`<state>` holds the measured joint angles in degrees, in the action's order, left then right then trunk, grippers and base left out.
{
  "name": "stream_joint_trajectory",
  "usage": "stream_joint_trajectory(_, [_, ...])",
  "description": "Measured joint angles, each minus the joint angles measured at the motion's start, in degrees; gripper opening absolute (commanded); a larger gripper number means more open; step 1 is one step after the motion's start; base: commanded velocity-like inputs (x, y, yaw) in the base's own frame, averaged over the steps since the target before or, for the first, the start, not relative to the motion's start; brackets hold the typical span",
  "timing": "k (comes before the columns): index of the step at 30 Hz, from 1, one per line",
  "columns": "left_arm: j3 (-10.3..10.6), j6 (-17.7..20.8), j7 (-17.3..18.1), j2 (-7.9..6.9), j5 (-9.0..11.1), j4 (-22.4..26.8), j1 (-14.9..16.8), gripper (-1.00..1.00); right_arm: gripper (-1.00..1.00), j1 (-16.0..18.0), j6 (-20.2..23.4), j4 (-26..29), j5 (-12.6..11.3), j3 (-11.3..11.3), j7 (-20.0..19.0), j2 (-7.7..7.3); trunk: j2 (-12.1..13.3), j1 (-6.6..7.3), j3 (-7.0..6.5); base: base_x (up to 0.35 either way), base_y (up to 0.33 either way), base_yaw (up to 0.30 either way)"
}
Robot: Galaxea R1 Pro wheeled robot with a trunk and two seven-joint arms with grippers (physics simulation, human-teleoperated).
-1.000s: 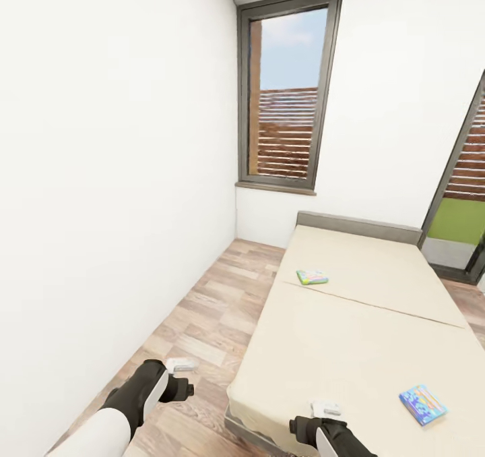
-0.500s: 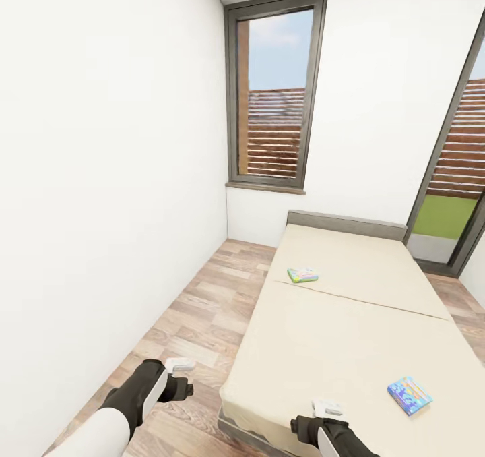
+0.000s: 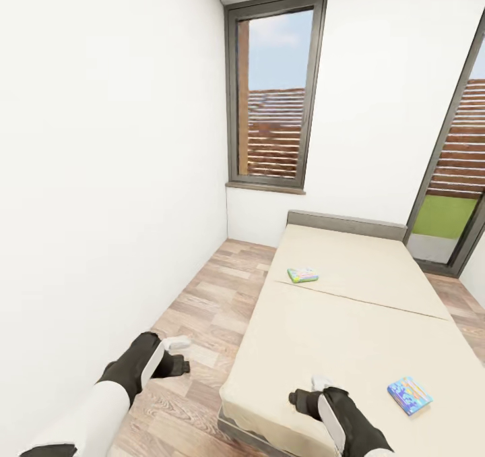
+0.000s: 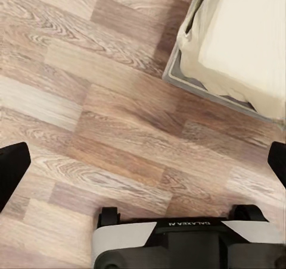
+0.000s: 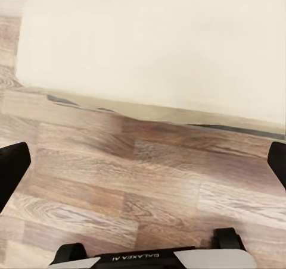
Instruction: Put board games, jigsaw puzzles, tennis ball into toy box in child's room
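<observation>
1. Left fingers [image 4: 12, 168] and right fingers [image 5: 13, 165] both spread, empty, above wood floor [image 3: 202, 322].
2. "GALAXEA" reads on each wrist.
3. Beyond the right fingers, two board games on the bed [image 3: 337, 336]: blue one [image 3: 409, 395] near, green-edged one [image 3: 302, 275] farther.

White walls [image 3: 101, 174] enclose a narrow room with a wood-plank floor [image 3: 202, 315]. A tall dark-framed window [image 3: 273, 93] at 12 o'clock shows blue sky and slatted fencing. A low bed [image 3: 350, 322] with a bare beige mattress stretches toward 3 o'clock; a glazed door [image 3: 451, 194] stands at 2 o'clock.
</observation>
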<state>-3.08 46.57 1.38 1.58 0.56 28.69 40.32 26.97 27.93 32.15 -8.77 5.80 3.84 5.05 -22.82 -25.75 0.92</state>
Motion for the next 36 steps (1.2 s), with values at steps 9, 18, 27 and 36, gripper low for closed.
stream_joint_trajectory(9, [-0.3, 3.5, 5.4, 0.05, -0.1, 3.1, 2.9, 1.0, 1.0, 0.6, 10.5, 13.6, -3.9, 0.4, 0.2, -0.24, 0.0, 0.0, 0.02, 0.0, 0.0, 0.0])
stream_joint_trajectory(18, [-0.3, 4.0, 7.4, -0.09, -0.1, 4.3, 3.2, 1.0, 1.0, 0.7, 15.4, 18.2, -4.2, 0.4, 0.2, -0.42, 0.0, 0.01, 0.02, 0.0, 0.0, 0.0])
stream_joint_trajectory(27, [-0.2, 11.3, 15.2, -0.11, -0.1, 12.6, 3.2, 1.0, 1.0, 0.6, 26.6, 33.9, -5.5, 0.8, 0.0, 0.45, 0.0, 0.01, 0.02, 0.0, 0.0, 0.0])
stream_joint_trajectory(36, [-0.2, 12.0, 18.0, -0.51, -0.2, 14.2, 3.2, 1.0, 1.0, 0.1, 29.6, 41.9, -7.6, 0.9, 0.1, 0.05, 0.0, 0.0, 0.02, 0.0, 0.0, -0.012])
